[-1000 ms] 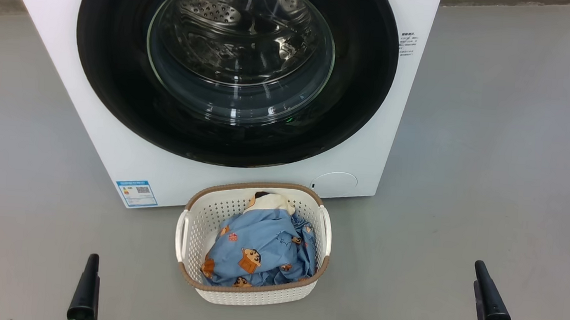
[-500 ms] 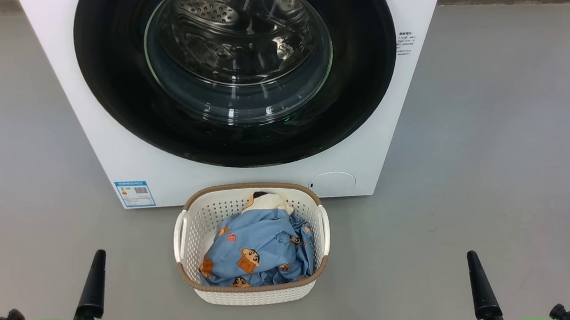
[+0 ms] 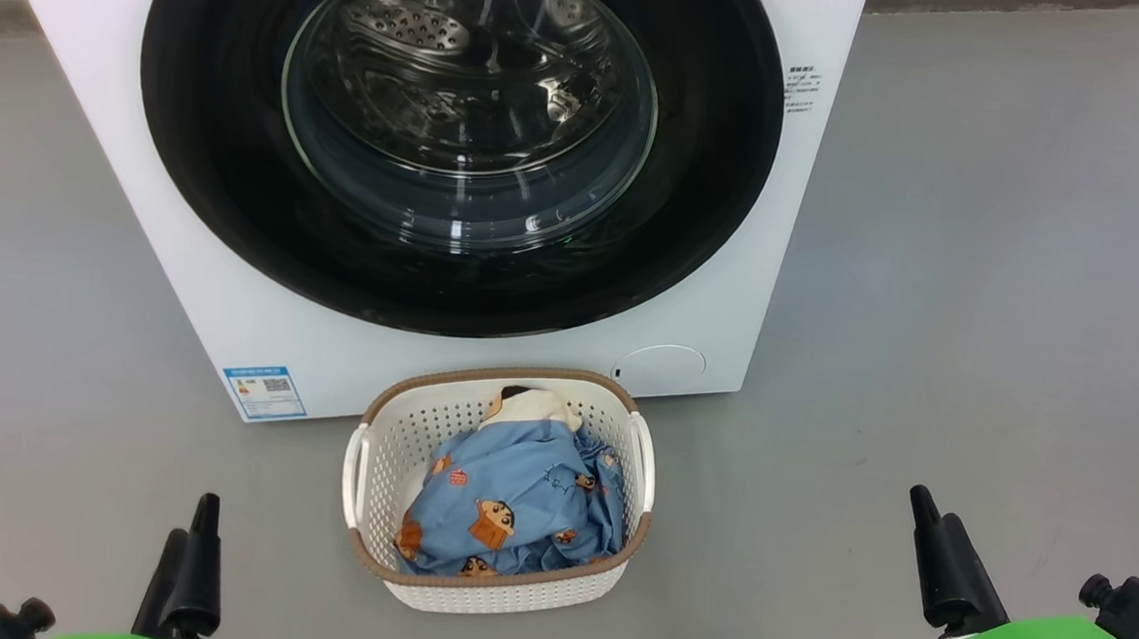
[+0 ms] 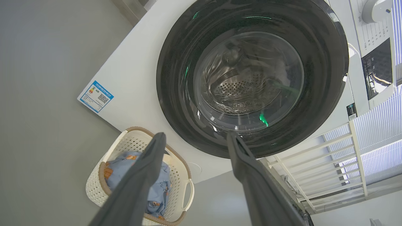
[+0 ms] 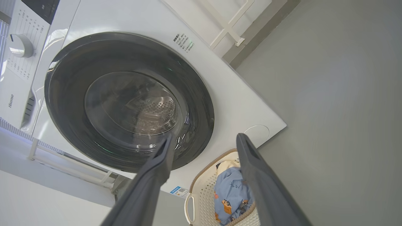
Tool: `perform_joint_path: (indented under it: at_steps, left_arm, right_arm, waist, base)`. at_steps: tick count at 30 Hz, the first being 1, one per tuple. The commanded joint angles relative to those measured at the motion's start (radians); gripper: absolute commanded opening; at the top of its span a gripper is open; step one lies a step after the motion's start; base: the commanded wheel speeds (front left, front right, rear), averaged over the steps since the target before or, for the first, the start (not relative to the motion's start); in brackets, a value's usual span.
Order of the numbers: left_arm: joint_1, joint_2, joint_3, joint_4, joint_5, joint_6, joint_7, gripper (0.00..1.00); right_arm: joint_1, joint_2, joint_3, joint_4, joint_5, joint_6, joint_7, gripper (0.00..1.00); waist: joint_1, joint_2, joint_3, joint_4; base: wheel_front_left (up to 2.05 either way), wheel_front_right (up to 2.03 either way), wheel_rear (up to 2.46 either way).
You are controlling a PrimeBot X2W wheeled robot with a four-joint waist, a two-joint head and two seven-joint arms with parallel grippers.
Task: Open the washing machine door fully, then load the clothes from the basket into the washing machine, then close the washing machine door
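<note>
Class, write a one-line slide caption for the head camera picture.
A basket of blue clothes before the shut washing machine door, left gripper and right gripper open at the lower corners.

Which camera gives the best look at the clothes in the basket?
The head view: it looks down into the basket, so the clothes show unobstructed. In the wrist views the left pincer's finger and the right pincer's finger cover part.

Our right gripper (image 5: 205,138) stands with fingers spread, holding nothing. At nine o'clock we see the washing machine door (image 5: 72,103) shut on the washing machine (image 5: 226,91); at six o'clock, the basket (image 5: 204,188) holds the clothes (image 5: 230,194).
</note>
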Motion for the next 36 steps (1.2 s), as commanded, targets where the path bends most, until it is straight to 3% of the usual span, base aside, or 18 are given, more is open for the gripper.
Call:
perform_joint_path:
  at_steps: [1,36]
  left_arm:
    - [-0.039,0.02,0.014,-0.032,0.047,-0.006,-0.014,1.0]
    - [-0.033,0.002,0.062,-0.04,0.51,-0.009,-0.118,1.0]
  right_arm:
    - [-0.042,-0.014,0.02,-0.028,-0.05,-0.001,-0.017,1.0]
    - [-0.073,-0.012,0.039,-0.049,-0.54,-0.001,-0.119,1.0]
  waist:
    - [0.0,0.0,-0.001,-0.002]
    - [0.0,0.0,0.003,-0.015]
  base:
    - [0.0,0.0,0.0]
    - [0.0,0.0,0.0]
